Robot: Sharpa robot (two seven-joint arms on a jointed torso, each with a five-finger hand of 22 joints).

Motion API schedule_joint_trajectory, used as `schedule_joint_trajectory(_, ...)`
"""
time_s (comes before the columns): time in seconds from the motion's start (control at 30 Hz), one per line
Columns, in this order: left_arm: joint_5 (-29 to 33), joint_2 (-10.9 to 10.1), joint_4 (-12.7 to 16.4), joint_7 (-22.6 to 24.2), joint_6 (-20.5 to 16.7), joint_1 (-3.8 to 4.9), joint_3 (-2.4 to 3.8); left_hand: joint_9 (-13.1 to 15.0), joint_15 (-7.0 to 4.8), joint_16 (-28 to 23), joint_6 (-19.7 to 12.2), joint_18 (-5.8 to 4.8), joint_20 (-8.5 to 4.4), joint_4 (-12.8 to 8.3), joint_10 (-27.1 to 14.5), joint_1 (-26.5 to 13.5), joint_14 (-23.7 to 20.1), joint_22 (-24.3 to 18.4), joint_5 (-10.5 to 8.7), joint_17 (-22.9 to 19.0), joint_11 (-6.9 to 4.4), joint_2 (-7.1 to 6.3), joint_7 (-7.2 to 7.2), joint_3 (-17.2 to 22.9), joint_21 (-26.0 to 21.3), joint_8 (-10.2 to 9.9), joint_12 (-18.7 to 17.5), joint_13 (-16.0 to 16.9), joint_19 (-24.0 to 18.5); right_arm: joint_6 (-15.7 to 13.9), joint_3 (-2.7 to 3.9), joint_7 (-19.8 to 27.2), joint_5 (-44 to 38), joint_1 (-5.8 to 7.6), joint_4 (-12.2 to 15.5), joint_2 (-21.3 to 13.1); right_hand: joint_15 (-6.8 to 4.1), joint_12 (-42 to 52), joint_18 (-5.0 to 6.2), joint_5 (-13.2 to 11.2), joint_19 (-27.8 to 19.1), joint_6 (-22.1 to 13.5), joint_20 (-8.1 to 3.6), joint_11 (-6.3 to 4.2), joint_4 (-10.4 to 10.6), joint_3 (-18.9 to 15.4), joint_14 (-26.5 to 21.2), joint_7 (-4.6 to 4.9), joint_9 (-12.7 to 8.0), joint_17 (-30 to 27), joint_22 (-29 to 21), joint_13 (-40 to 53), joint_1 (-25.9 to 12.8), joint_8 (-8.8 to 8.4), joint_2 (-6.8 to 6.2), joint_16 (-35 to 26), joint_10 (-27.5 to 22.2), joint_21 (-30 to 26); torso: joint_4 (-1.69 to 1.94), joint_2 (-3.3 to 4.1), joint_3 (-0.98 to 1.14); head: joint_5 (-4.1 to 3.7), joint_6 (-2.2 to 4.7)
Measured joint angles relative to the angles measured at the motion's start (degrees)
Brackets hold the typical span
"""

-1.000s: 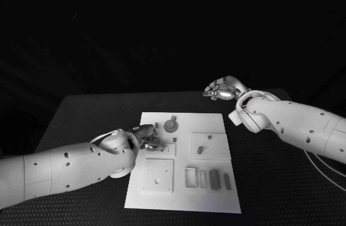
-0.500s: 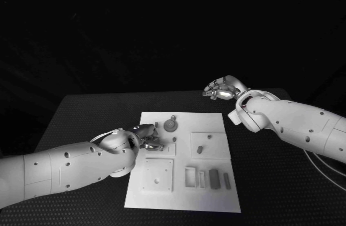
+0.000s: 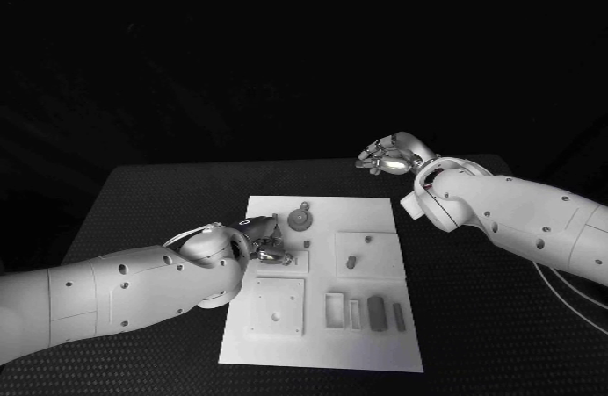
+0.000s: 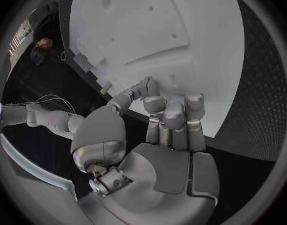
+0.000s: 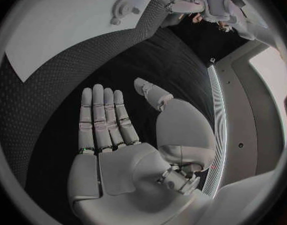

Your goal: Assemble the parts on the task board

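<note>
Matte white task board [image 3: 380,343] lies flat at centre frame on the pebbled black table [image 3: 152,194]. Left hand [image 3: 263,244] rests its curled metallic fingers at the board's left edge; whether it grips anything I cannot tell. Right hand [image 3: 389,158] hovers at the upper right, fingers straight and apart, holding nothing. Slim grey parts [image 3: 376,309] lie beside the empty trays on the lower board; a round part [image 3: 300,218] sits near the top.

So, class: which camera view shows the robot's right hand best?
The right wrist view: the right hand lies flat and open, fingers straight, above bare black table. The head view shows it small and far off, beyond the task board. The left wrist view shows the left hand instead.
</note>
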Motion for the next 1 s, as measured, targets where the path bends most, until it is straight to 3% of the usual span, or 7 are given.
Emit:
schedule_joint_trajectory(0.2,0.1,0.4,0.2,0.2,1.5,0.02,0.06,0.4,0.00,0.2,0.0,0.01,0.00,-0.1,0.0,-1.0,0.0,0.0,1.36,0.0,0.00,1.03,-0.05,-0.1,0.0,0.6,0.3,0.1,0.0,0.0,0.00,0.0,0.0,0.00,0.0,0.0,0.00,0.0,0.00,0.0,0.0,0.0,0.00,0.00,0.0,0.0,0.0,0.00,0.0,0.0,0.0,-0.1,0.0,0.00,0.00,-0.2,0.0,0.0,0.01,0.00,0.01,0.04,0.03)
schedule_joint_trajectory(0.8,-0.3,0.2,0.2,0.6,2.0,-0.01,0.18,0.0,0.00,0.2,-0.3,0.00,0.00,-0.3,0.0,-2.3,0.0,0.0,0.89,0.0,-0.04,2.27,-0.35,-0.3,0.0,1.3,0.4,0.1,0.0,0.1,0.00,0.0,0.0,-0.01,-0.1,0.1,0.00,0.0,0.00,0.7,0.0,0.0,0.00,0.00,0.0,0.0,0.0,-0.01,0.0,0.0,0.1,-0.2,0.0,0.00,0.00,-0.2,0.0,0.0,0.01,0.00,0.01,0.07,0.13)
schedule_joint_trajectory(1.0,-0.4,-0.4,0.3,0.5,1.5,-0.25,0.63,-0.1,0.00,0.2,-0.3,0.00,0.00,-0.4,0.0,-2.3,0.0,0.0,0.66,0.0,-0.04,2.27,-0.36,-0.4,0.0,1.5,0.4,0.0,0.0,0.1,0.00,0.0,0.0,-0.04,-0.1,0.1,0.00,0.2,0.00,0.7,0.0,0.0,0.00,0.00,0.0,0.0,0.0,-0.01,0.0,0.0,0.2,-0.2,0.0,0.00,0.00,-0.2,0.0,0.0,0.01,0.01,-0.03,0.07,0.07)
